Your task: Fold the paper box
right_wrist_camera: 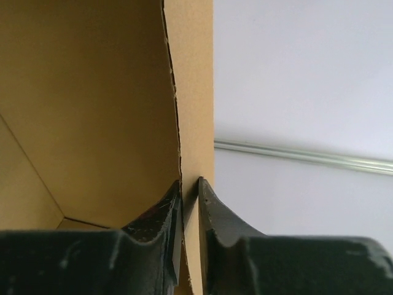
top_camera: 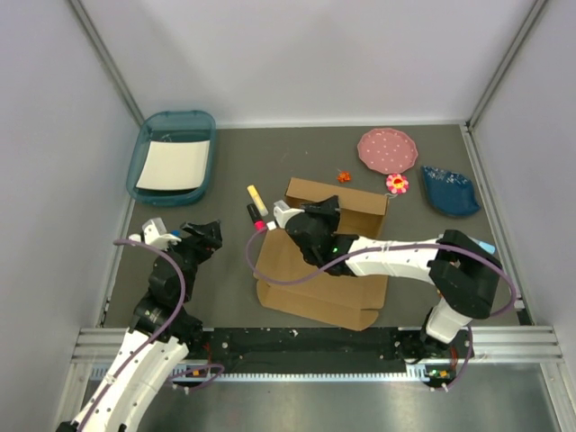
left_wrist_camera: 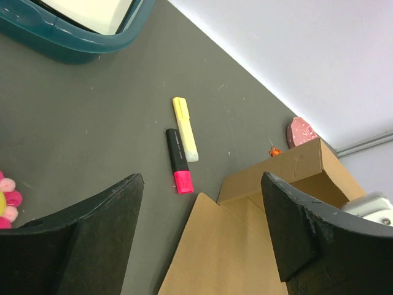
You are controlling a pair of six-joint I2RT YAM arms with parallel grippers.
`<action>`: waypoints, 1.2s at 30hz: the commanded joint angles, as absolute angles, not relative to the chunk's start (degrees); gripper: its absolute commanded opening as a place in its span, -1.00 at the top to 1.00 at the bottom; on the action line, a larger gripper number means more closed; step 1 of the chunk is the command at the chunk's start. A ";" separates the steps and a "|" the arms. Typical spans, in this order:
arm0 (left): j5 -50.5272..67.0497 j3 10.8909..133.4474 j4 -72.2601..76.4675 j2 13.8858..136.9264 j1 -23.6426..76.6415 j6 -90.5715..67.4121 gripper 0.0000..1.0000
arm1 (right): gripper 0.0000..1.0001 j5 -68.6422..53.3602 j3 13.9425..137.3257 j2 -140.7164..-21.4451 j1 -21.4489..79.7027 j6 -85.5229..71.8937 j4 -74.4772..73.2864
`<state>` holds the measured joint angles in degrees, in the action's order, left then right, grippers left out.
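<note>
The paper box (top_camera: 342, 297) lies mid-bench (top_camera: 234, 297), its far wall raised. The right end effector (right_wrist_camera: 190, 192) is clamped on an upright panel edge near the middle of the box's far wall (probably to steer the fold). The left end effector (left_wrist_camera: 202, 179) hangs left of the box, fingers apart, not touching it.

The right arm (top_camera: 396, 256) covers the paper box's (top_camera: 315, 301) middle.
</note>
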<state>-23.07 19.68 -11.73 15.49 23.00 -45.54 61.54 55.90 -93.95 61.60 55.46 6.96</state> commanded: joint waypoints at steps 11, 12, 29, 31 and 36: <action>-27.42 26.61 -10.02 15.46 22.85 -42.37 -0.67 | 1.00 66.97 63.71 -87.81 61.35 53.72 1.07; -27.60 27.50 -9.67 15.82 22.85 -41.32 -0.67 | 1.00 66.89 65.98 -87.11 61.09 52.05 -1.56; -19.62 38.67 -2.29 24.77 22.94 -35.60 -0.58 | 1.00 18.41 93.79 -88.42 20.24 -22.12 -59.59; -11.65 37.89 2.34 26.27 22.85 -34.72 -0.54 | 1.00 12.69 91.42 -86.49 17.85 -28.54 -59.15; -0.27 34.19 8.25 29.62 22.85 -36.91 -0.48 | 1.00 7.39 85.79 -82.97 16.79 -46.21 -58.01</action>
